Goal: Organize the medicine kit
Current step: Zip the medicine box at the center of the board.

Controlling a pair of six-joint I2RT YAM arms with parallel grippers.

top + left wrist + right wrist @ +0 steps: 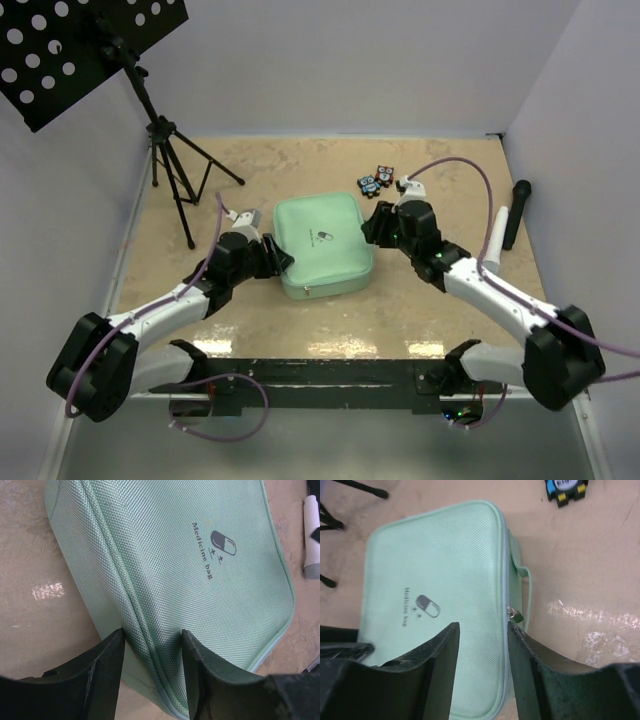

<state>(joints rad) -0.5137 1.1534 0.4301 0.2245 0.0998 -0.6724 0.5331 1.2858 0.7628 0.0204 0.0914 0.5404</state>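
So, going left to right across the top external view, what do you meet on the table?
Black tripod stand → left end effector → medicine kit → right end effector → white tube → black cylinder.

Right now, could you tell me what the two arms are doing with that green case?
Both arms are at the mint-green Medicine bag, which lies flat mid-table with its zip shut. The left gripper has its fingers either side of the bag's left edge, and the right gripper straddles the right edge beside the zipper pull. The left is clamped on the bag; the right is not. The bag is not yet opened.
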